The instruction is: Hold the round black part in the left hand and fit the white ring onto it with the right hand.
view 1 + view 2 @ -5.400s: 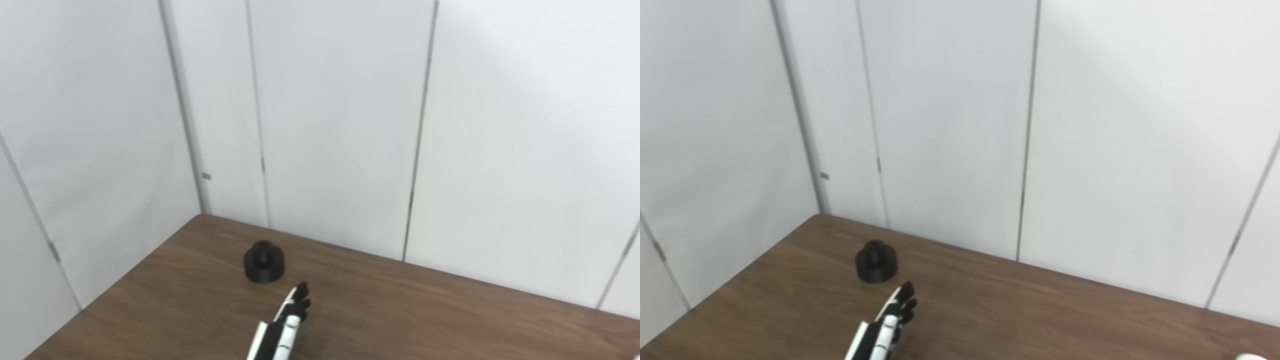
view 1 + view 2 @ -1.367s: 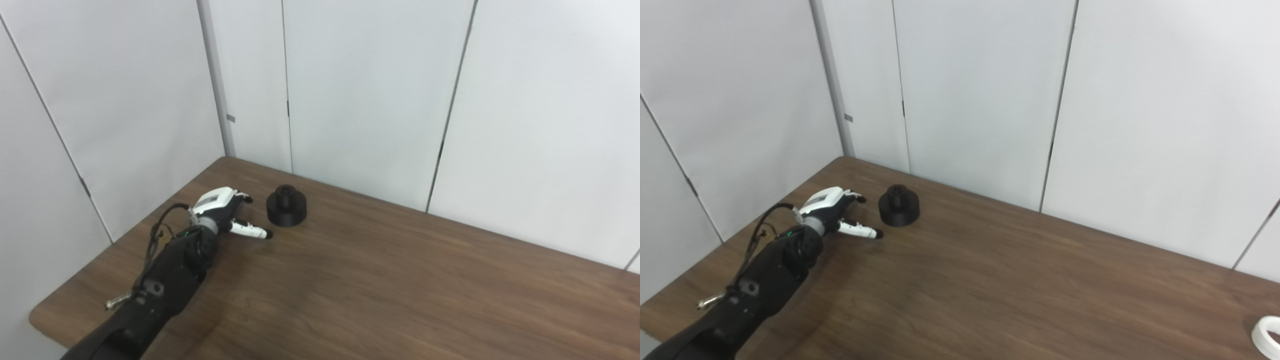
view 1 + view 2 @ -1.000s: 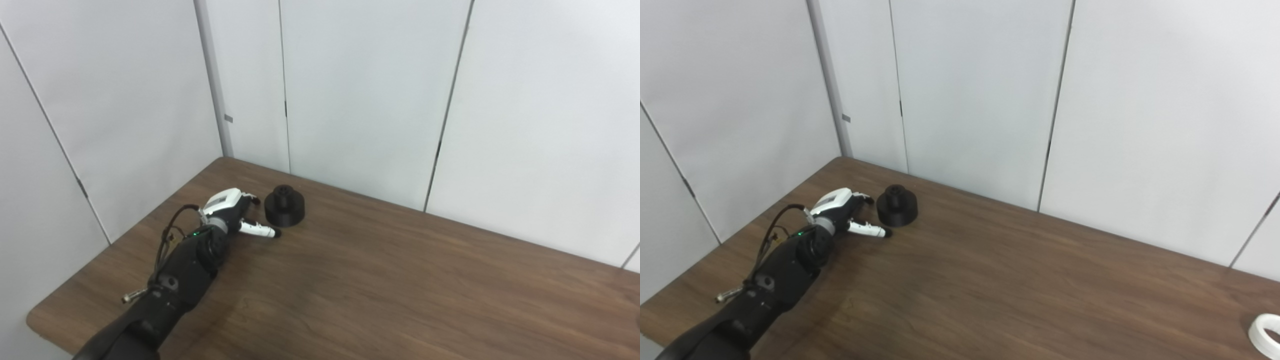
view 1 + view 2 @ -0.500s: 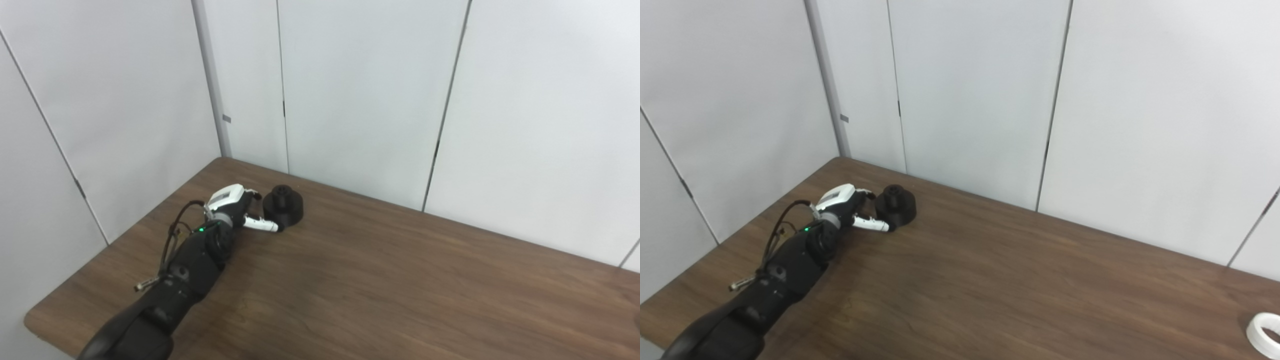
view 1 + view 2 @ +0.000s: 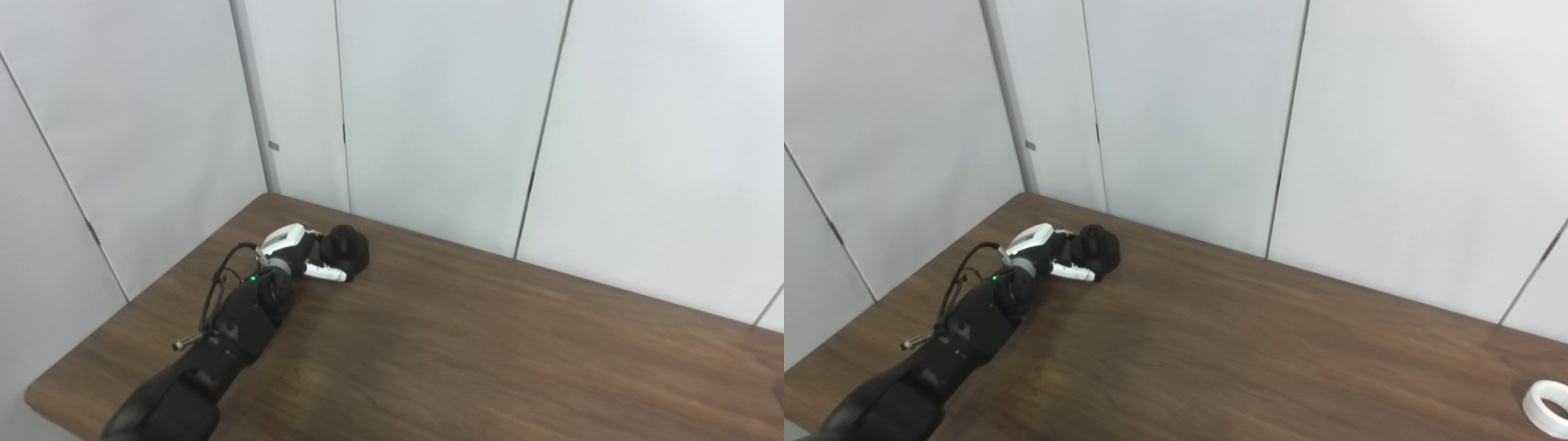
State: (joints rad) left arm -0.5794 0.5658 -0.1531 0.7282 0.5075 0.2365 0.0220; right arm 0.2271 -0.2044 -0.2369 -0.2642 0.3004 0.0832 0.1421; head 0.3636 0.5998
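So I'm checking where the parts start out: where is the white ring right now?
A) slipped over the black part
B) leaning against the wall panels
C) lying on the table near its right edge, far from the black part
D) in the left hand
C: the white ring lies flat on the table at the right, far from the black part by the left hand.

left hand (image 5: 294,252) has reached the round black part (image 5: 349,247), fingers now touching it.
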